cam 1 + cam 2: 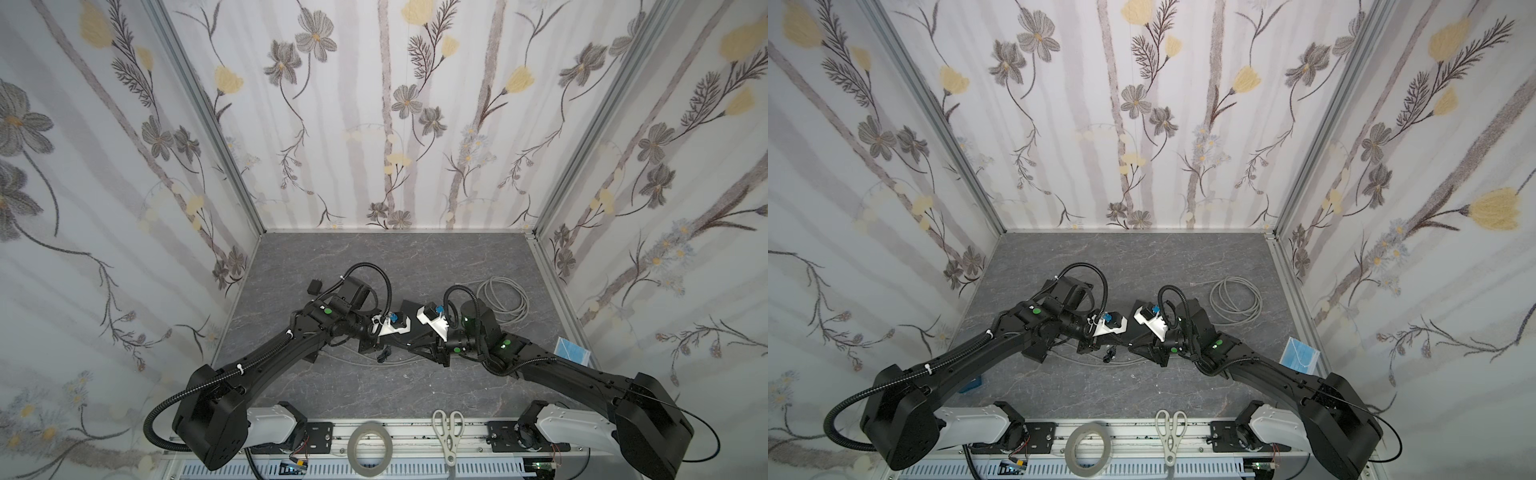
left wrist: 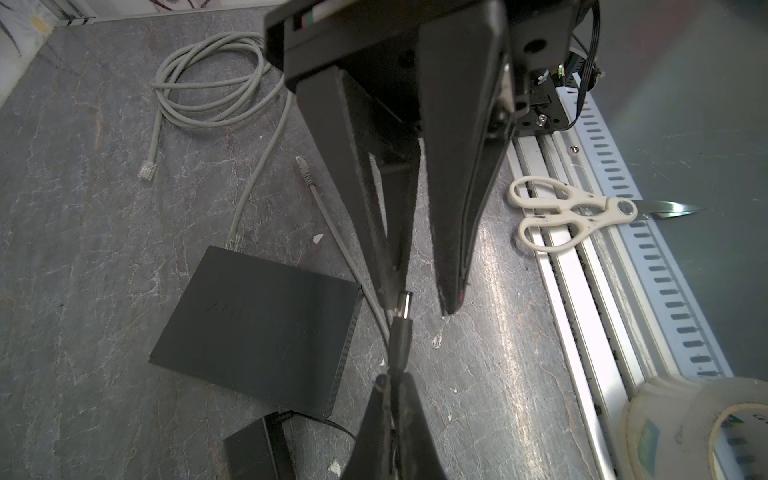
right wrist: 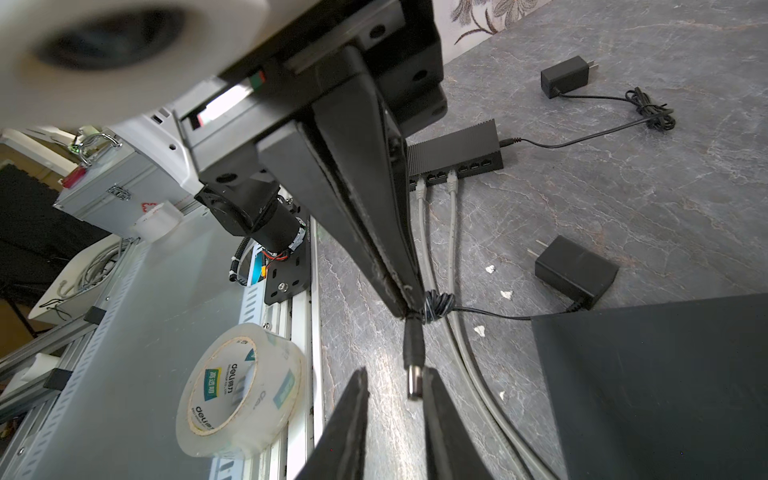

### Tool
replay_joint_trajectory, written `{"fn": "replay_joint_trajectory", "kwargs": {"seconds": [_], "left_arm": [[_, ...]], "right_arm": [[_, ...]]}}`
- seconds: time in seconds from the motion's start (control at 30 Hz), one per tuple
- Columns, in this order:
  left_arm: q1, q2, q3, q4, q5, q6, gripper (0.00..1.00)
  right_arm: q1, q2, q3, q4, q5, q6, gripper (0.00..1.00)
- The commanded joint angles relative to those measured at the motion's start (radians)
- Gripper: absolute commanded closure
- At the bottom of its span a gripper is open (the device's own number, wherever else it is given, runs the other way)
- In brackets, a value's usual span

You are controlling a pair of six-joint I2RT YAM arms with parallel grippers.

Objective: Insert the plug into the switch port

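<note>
The plug (image 2: pixel 401 328) is a black barrel plug with a metal tip (image 3: pixel 415 382), held up off the table. My left gripper (image 2: pixel 392 380) is shut on its rear end, where the thin black cord leaves in a small bundle (image 3: pixel 436 305). My right gripper (image 3: pixel 395 376) is open; the metal tip lies between its fingers, against one pad (image 3: pixel 436 399). In both top views the two grippers (image 1: pixel 388 345) (image 1: pixel 412 345) meet tip to tip at mid-table. A black switch (image 2: pixel 257 328) lies flat beside them with a grey cable in its far edge; its power port is hidden.
A second black switch (image 3: pixel 457 151) carries two grey network cables and a power cord. Two black wall adapters (image 3: pixel 575 270) (image 3: pixel 567 77) lie on the table. A grey cable coil (image 1: pixel 505 299) is at back right. Scissors (image 1: pixel 448 432) and a tape roll (image 1: pixel 371 446) rest on the front rail.
</note>
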Motion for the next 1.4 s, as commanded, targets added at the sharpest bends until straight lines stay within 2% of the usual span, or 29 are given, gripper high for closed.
{"fn": "replay_joint_trajectory", "kwargs": {"seconds": [0.0,0.33,0.4,0.57,0.63,0.67,0.7,0.77,0.87,0.93,1.03,1.13,1.23,1.37], "left_arm": [[0.000,-0.006,0.007,-0.004,0.014,0.000,1.00],[0.000,-0.002,0.008,-0.004,0.018,-0.003,1.00],[0.001,-0.002,0.010,-0.004,0.021,-0.003,1.00],[-0.001,-0.004,0.009,-0.004,0.019,-0.003,1.00],[-0.001,-0.005,0.009,-0.004,0.014,-0.006,1.00],[0.001,-0.009,0.007,0.003,0.009,-0.016,0.94],[0.000,-0.017,0.000,0.023,0.003,-0.039,0.80],[0.001,-0.031,-0.013,0.081,-0.007,-0.094,0.71],[0.003,-0.106,-0.036,0.177,-0.017,-0.184,0.54],[0.006,-0.153,-0.060,0.254,-0.007,-0.234,0.50],[0.010,-0.200,-0.092,0.301,0.050,-0.251,0.46],[0.004,-0.194,-0.067,0.209,0.061,-0.198,0.46],[-0.026,-0.165,-0.010,0.032,-0.045,-0.103,0.46],[-0.050,-0.169,0.006,-0.022,-0.133,-0.089,0.46]], "right_arm": [[0.000,0.012,-0.003,0.077,-0.046,0.021,0.78],[0.002,0.016,-0.007,0.090,-0.039,0.025,0.91],[0.001,0.015,-0.008,0.090,-0.032,0.025,0.99],[0.000,0.011,-0.009,0.076,0.008,0.022,1.00],[0.001,0.016,-0.003,0.034,0.078,0.010,0.87],[0.001,0.026,0.005,-0.009,0.117,0.001,0.80],[0.002,0.039,0.014,-0.048,0.145,-0.013,0.78],[0.008,0.055,0.019,-0.098,0.172,-0.008,0.78],[0.044,0.040,-0.034,-0.096,0.253,0.073,0.77],[0.089,0.019,-0.097,-0.050,0.325,0.163,0.75],[0.219,0.005,-0.180,0.025,0.431,0.271,0.72],[0.329,0.032,-0.220,0.058,0.538,0.330,0.68],[0.417,0.087,-0.213,0.046,0.639,0.361,0.64],[0.506,0.156,-0.193,0.035,0.754,0.401,0.59]]}}
